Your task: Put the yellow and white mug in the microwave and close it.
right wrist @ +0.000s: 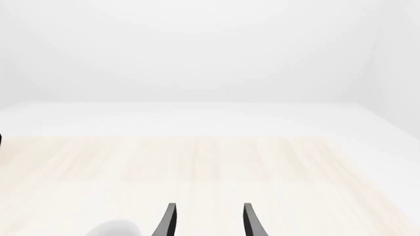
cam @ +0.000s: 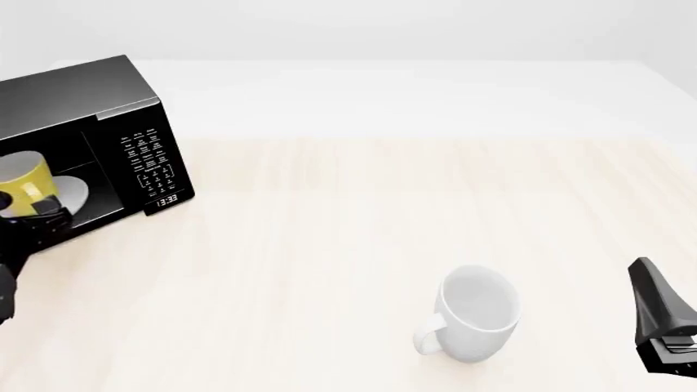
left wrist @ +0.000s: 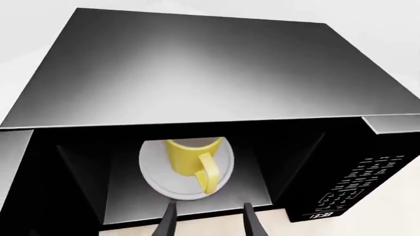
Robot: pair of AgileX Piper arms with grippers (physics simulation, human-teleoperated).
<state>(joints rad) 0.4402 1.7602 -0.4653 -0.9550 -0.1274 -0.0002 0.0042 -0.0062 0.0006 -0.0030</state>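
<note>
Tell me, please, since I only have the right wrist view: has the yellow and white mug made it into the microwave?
Observer: Yes. In the left wrist view the yellow and white mug sits on the white round plate inside the microwave.
Operator: Thank you. Is the left claw holding it?
Observer: No. The left claw is open just outside the cavity, its fingers apart and clear of the mug.
Operator: Which way does the handle point?
Observer: Out toward the opening, toward the left claw.
Operator: And what is the pale shape at the bottom of my picture?
Observer: The front view shows a white mug on the table, near the right claw.
</note>
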